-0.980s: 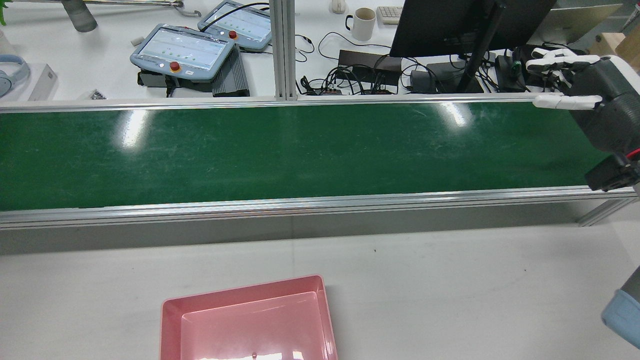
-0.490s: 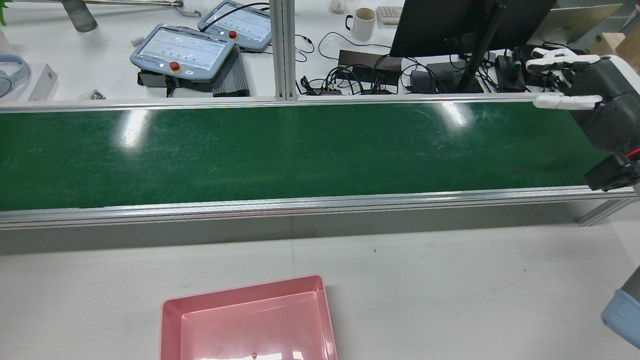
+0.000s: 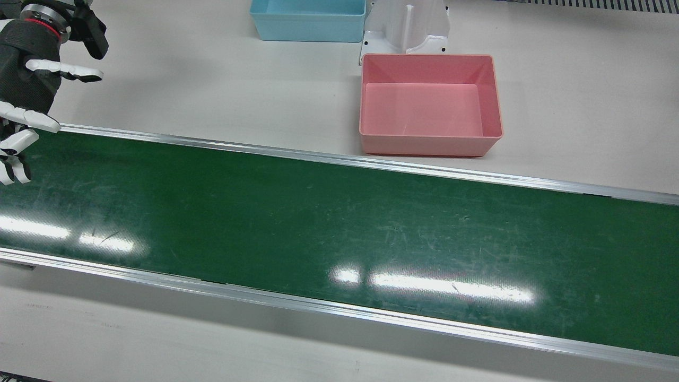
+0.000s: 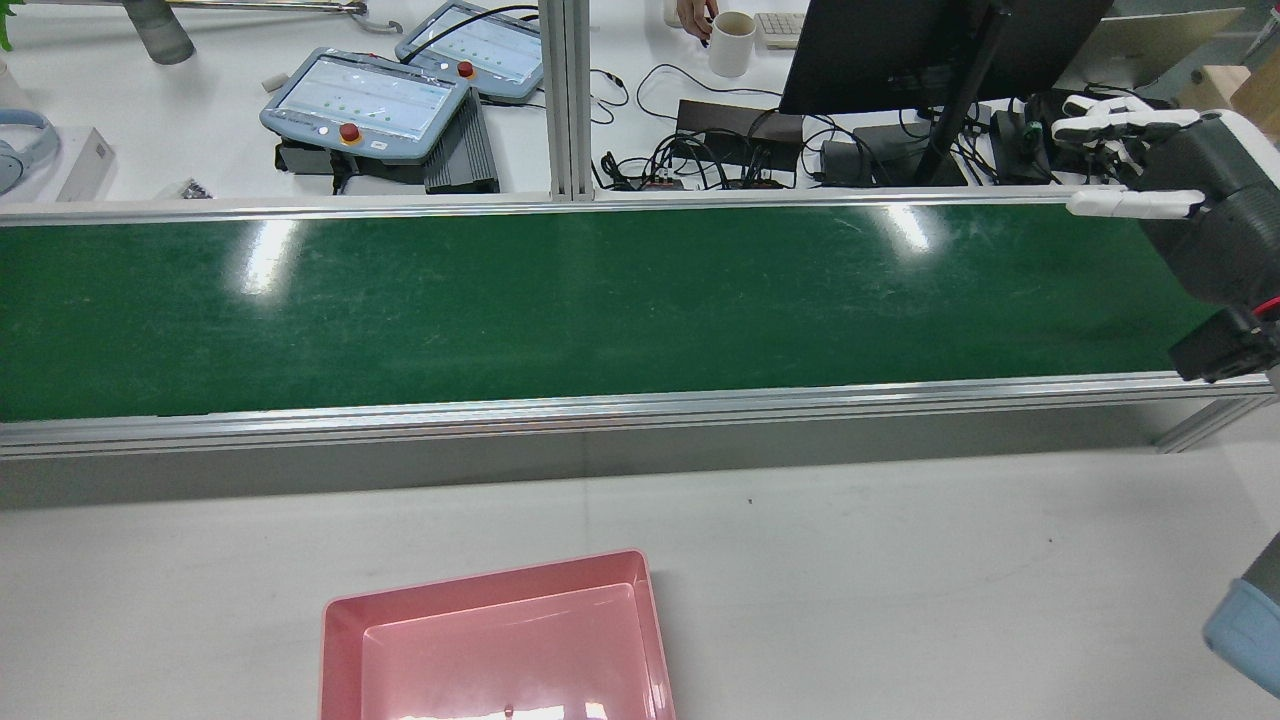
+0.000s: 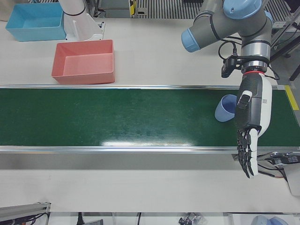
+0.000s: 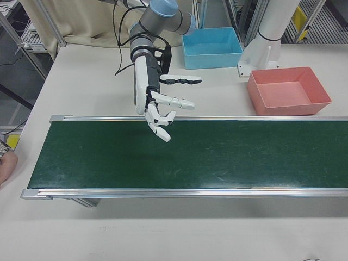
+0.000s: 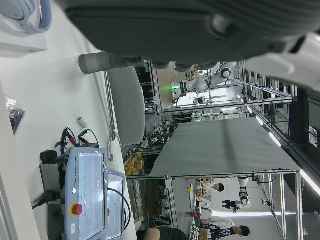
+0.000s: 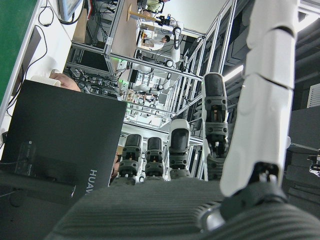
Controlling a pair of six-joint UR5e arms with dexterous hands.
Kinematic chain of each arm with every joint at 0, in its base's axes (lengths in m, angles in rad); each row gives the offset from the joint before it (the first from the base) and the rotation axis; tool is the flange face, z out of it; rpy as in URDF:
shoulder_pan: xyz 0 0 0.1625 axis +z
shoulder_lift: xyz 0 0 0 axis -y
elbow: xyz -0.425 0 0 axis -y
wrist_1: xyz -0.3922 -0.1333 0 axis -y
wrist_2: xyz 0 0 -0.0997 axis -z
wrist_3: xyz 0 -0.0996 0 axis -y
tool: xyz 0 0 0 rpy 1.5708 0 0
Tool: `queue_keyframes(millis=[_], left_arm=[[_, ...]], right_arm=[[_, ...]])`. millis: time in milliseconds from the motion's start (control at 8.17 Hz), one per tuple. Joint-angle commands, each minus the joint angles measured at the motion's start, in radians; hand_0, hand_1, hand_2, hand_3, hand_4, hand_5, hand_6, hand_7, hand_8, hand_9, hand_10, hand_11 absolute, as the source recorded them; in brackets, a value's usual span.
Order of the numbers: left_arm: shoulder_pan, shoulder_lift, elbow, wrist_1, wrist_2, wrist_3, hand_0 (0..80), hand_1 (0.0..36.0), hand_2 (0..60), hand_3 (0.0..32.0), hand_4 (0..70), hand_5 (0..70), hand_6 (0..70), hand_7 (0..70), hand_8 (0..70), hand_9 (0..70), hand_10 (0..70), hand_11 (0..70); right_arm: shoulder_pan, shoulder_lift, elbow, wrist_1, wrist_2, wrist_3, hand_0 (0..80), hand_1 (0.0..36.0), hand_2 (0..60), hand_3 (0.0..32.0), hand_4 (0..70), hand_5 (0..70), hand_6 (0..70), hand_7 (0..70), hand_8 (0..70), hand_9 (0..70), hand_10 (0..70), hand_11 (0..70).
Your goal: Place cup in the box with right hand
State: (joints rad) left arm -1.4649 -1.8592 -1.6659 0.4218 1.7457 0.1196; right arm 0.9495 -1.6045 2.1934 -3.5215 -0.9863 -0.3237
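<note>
A light blue cup (image 5: 227, 108) stands upright on the green belt (image 5: 117, 117), seen only in the left-front view. My left hand (image 5: 251, 117) hangs open just right of it, fingers pointing to the belt's near edge, apart from the cup or just touching it. My right hand (image 6: 155, 100) is open and empty over the other end of the belt, far from the cup; it also shows in the front view (image 3: 24, 90) and rear view (image 4: 1170, 180). The pink box (image 3: 429, 144) stands empty on the white table beside the belt (image 5: 84, 75) (image 6: 288, 103) (image 4: 490, 600).
A blue box (image 3: 307, 26) and a white arm pedestal (image 3: 406, 26) stand behind the pink box. Aluminium rails edge the belt (image 3: 318, 223). Beyond the belt, the rear view shows a monitor (image 4: 900, 50), cables and teach pendants (image 4: 360, 100).
Both hands stay where they were. A person's hand has reached the white mug on the far desk in the rear view.
</note>
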Motion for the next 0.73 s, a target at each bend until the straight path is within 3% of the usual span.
queue_keyframes(millis=[0, 612], left_arm=[[0.0, 0.0, 0.0, 0.0, 0.0, 0.0, 0.0, 0.0, 0.0, 0.0, 0.0, 0.0, 0.0, 0.0, 0.0, 0.0, 0.0, 0.0], [0.0, 0.0, 0.0, 0.0, 0.0, 0.0, 0.0, 0.0, 0.0, 0.0, 0.0, 0.0, 0.0, 0.0, 0.0, 0.0, 0.0, 0.0]], right_arm=[[0.0, 0.0, 0.0, 0.001, 0.0, 0.0, 58.2, 18.7, 5.3, 0.0, 43.9, 6.7, 17.6, 70.0, 7.5, 22.7, 12.5, 20.0], [0.0, 0.0, 0.0, 0.001, 0.0, 0.0, 58.2, 18.5, 5.4, 0.0, 43.9, 6.7, 17.6, 70.0, 7.6, 22.7, 12.5, 19.9]])
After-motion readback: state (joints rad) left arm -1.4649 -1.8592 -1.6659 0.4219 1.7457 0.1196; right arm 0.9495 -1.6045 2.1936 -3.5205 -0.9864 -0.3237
